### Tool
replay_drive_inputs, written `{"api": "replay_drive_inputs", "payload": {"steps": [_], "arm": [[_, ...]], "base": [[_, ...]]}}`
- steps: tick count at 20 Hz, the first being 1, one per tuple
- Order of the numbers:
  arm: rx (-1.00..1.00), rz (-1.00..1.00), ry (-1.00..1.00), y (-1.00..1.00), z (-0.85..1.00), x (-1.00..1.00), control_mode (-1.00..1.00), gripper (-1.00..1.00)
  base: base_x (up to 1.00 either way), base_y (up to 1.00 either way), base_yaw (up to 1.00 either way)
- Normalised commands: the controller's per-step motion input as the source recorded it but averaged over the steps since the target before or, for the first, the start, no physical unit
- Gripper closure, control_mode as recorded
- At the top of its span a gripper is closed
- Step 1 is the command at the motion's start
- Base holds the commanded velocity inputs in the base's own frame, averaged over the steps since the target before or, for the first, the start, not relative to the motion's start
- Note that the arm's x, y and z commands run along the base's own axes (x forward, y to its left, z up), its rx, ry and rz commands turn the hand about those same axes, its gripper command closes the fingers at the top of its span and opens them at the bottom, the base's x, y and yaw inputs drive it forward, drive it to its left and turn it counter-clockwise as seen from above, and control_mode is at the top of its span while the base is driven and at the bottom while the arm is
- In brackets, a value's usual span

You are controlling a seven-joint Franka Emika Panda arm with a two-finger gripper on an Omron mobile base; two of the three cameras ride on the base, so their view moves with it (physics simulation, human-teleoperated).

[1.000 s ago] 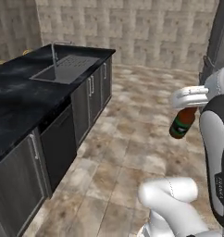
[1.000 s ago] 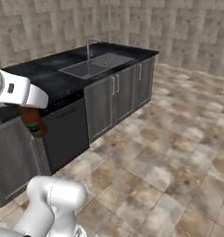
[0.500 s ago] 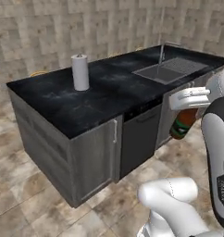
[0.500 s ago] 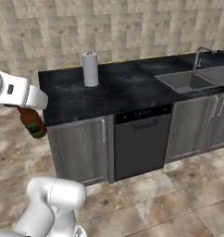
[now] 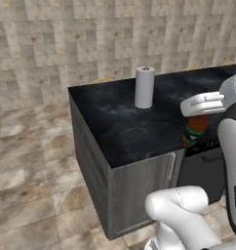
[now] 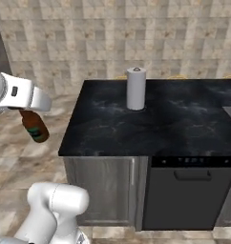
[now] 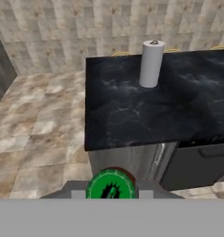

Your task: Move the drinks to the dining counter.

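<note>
My gripper (image 5: 199, 117) is shut on a drink (image 5: 194, 132), a small brown bottle with a green cap and a dark label, and holds it in the air by its neck. In the left base view the bottle hangs tilted in front of the dining counter (image 5: 125, 128), near its front edge. From the right base view the gripper (image 6: 26, 113) and the drink (image 6: 34, 127) hang over the floor, left of the dining counter (image 6: 184, 125). The hand view looks down on the drink's green cap (image 7: 111, 186), with the dining counter's black marble top (image 7: 178, 111) ahead.
A white paper-towel roll (image 5: 144, 87) (image 6: 136, 88) (image 7: 151, 64) stands upright near the far edge of the top. A dark dishwasher front (image 6: 186, 195) sits beside a grey cabinet door (image 6: 105, 188). Tiled floor (image 5: 32, 161) lies open to the left. A stone wall (image 6: 112, 43) runs behind.
The whole picture has swung: the base has turned to the left, so the sink has left view and the counter's end with the paper-towel roll has come in. The bottle stays gripped.
</note>
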Motion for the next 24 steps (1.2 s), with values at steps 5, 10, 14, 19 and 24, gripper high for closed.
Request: {"api": "replay_drive_inputs", "payload": {"steps": [5,10,14,19,24], "arm": [[0.0,0.0,0.0,0.0,0.0,0.0,1.0,1.0],[0.0,0.0,0.0,0.0,0.0,0.0,1.0,1.0],[0.0,0.0,0.0,0.0,0.0,0.0,1.0,1.0],[0.0,0.0,0.0,0.0,0.0,0.0,1.0,1.0],[0.0,0.0,0.0,0.0,0.0,0.0,1.0,1.0]], "base": [[1.0,-0.38,0.15],[1.0,-0.17,0.12],[1.0,0.0,0.07],[0.99,-0.03,0.11],[0.99,-0.17,0.2]]}}
